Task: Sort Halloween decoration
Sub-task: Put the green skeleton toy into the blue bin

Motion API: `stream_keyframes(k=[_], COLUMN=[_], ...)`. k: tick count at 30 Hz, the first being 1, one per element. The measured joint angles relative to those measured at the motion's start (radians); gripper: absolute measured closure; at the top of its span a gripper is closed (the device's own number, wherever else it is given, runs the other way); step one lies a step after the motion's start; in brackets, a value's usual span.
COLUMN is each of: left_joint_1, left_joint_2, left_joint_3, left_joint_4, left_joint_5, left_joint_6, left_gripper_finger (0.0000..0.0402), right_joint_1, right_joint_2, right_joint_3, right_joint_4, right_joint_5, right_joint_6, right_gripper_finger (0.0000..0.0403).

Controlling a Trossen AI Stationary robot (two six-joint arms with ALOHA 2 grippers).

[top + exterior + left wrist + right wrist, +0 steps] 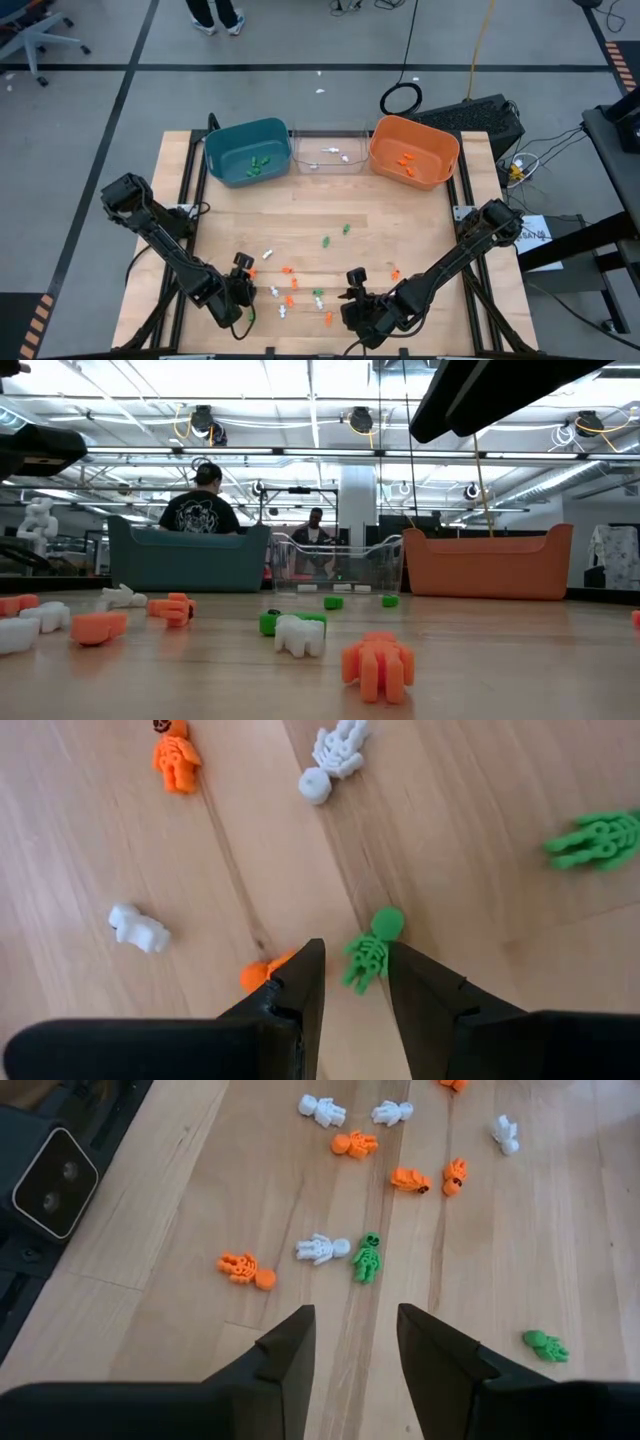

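Straddling green skeleton (372, 950) w/ left jaws, head away | not gripped | right jaws parted, empty

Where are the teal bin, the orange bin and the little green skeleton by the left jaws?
teal bin (221, 139): high view, rim.
orange bin (447, 146): high view, rim.
green skeleton (370, 952): left wrist view, ribcage.

Trinkets (290, 285) lie scattered on the table (420, 220) before three bins (330, 150).

Overhead, table-level and two close wrist cameras share the tabletop (400, 230).
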Motion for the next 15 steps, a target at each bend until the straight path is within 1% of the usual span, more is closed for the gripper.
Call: stream_keyframes(k=[7,15], left_joint_1=[0.0,0.011], left_joint_2=[0.0,0.0], left_joint_3=[0.0,0.0], left_joint_4=[0.003,0.003], left_joint_5=[0.028,0.037], left_joint_6=[-0.008,-0.008], left_gripper_finger=[0.0294,0.0294], right_joint_1=[0.0,0.0], right_joint_2=[0.0,0.0], right_joint_3=[0.0,0.0], right_joint_4=[0.001,0.002], right_joint_5=[0.001,0.002], right_joint_6=[0.003,0.001], right_gripper_finger=[0.0275,0.0275])
